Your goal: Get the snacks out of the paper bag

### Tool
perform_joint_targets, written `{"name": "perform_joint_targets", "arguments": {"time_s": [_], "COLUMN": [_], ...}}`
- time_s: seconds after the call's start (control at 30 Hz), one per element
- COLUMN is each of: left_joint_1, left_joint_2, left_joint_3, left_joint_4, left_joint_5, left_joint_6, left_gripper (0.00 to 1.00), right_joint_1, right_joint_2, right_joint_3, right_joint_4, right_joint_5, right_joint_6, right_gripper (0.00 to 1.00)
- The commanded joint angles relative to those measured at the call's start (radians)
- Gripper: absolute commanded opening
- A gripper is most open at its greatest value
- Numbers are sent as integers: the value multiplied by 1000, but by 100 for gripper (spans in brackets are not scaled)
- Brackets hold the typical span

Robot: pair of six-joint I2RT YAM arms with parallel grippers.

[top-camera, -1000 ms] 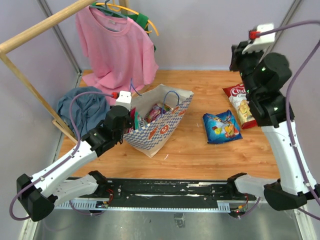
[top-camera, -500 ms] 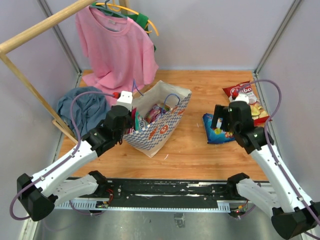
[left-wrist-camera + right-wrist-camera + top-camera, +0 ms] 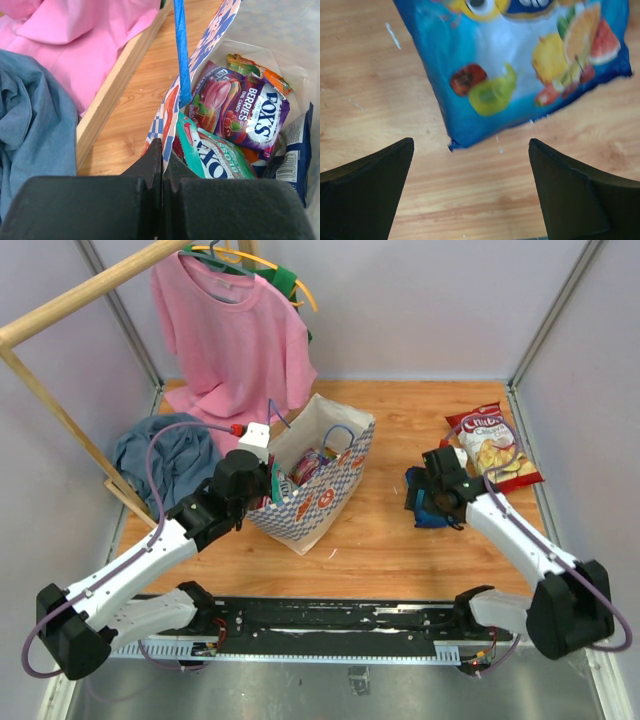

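Left of centre, the left gripper (image 3: 162, 152) is clamped on the paper bag (image 3: 318, 498) rim. The right gripper (image 3: 470, 170) hangs wide open above the blue snack packet (image 3: 515, 65).

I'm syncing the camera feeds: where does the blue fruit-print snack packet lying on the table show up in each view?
Top external: blue fruit-print packet centre-right, right of the paper bag.
Left wrist: not in it.
Right wrist: upper half of the picture.
Shared landmark: the wooden tabletop it lies on.
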Motion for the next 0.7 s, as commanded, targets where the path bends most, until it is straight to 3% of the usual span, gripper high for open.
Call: {"name": "perform_joint_targets", "arguments": {"time_s": [0.0, 0.23, 0.5, 0.67], "left_joint_1": [5, 5, 5, 6], "left_joint_2": [2, 23, 17, 25], "left_joint_3": [-8, 0, -9, 2], "left_joint_4": [39, 40, 38, 26], "left_joint_5": [41, 58, 55, 42], "left_joint_6": [-20, -21, -19, -23], "left_gripper": [1, 1, 0, 1], "right_joint_1": [-7, 116, 186, 198], "right_joint_2": [184, 539, 677, 739], "right_joint_3": [171, 426, 402, 398], "right_joint_4": [30, -137, -68, -77], "right_joint_5": [44, 311, 420, 495], "right_joint_6": [-137, -245, -318, -310], "right_gripper": [100, 98, 100, 88]}}
